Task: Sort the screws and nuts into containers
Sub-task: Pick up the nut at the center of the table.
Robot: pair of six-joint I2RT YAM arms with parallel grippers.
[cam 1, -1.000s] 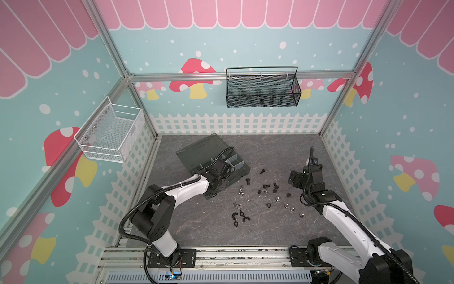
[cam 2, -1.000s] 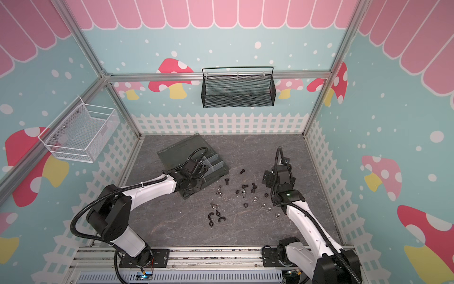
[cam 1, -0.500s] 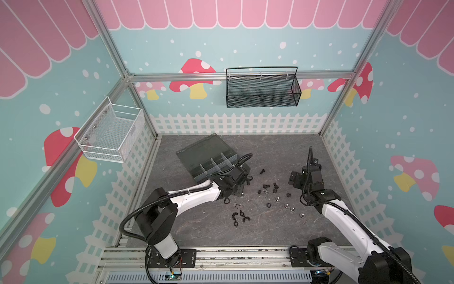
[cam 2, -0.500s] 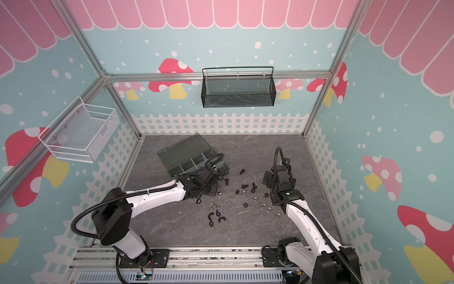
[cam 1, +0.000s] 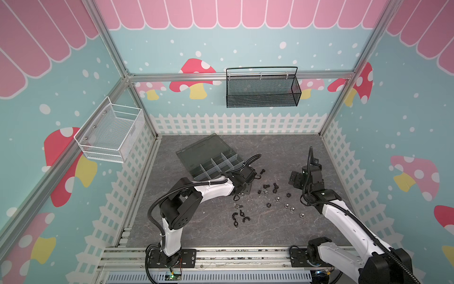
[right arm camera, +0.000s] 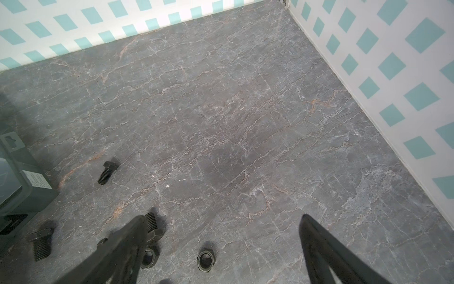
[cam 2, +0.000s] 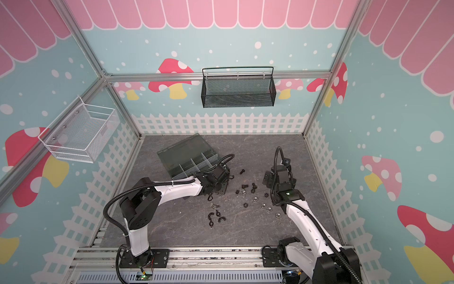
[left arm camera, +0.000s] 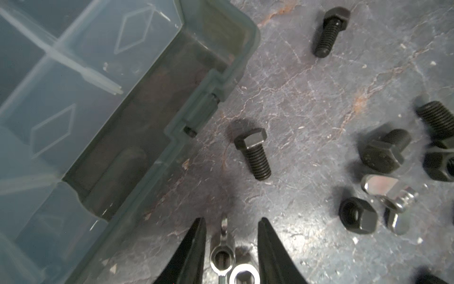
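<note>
The dark grey organizer box [cam 1: 196, 157] sits on the far left part of the desk [cam 1: 270, 152] with its smoky lid folded open toward the far wall. Its translucent dividers form two rows of compartments, and the left arm hides some of them. The loose hardware lies right of the box and nearer than it. The left wrist view shows four black hex-head bolts [left arm camera: 253, 152], all lying on the desk outside the box. It also shows two black hex nuts [left arm camera: 358, 215] and one silver winged nut [left arm camera: 385, 199] beside them. The left gripper [left arm camera: 232, 220] is low over the desk just right of the box's near corner. Its jaws are partly parted and straddle a second silver winged nut [left arm camera: 222, 255], with a gap on each side, so they grasp nothing. In a top view, four silver domed nuts [cam 1: 286, 205] lie in a loose line toward the right. About four black winged nuts [cam 1: 242, 212] cluster nearer the front. The right gripper [right arm camera: 222, 217] hovers at the right of the scatter, jaws spread wide and empty, with two more black hex nuts [right arm camera: 206, 260] below it.
</note>
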